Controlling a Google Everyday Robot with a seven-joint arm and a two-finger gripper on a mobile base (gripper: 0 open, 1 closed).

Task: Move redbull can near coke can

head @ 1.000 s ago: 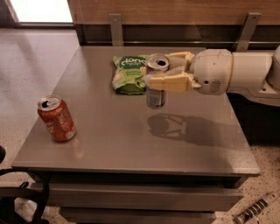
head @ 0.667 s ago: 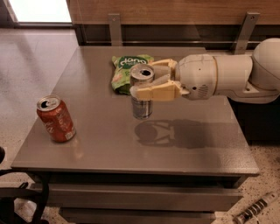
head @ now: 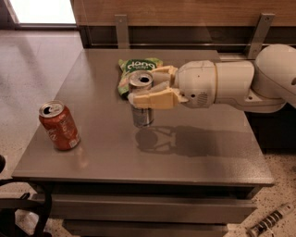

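Gripper (head: 142, 89) at frame centre, clamped on redbull can (head: 142, 115), held upright over gray table (head: 203, 155). Coke can (head: 59, 126) stands at table's left, well apart. Green bag (head: 138, 65) behind. Speckled floor (head: 32, 69) left, wood wall (head: 185, 9) on top.

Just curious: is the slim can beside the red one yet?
No: the gripper holds the redbull can mid-table, far from the coke can.

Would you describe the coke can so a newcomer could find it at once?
On the grey table, look near the front left corner: the coke can stands alone. It is stout and red-orange, unlike the slim silver redbull can held in the gripper at the table's middle, by a green snack bag.
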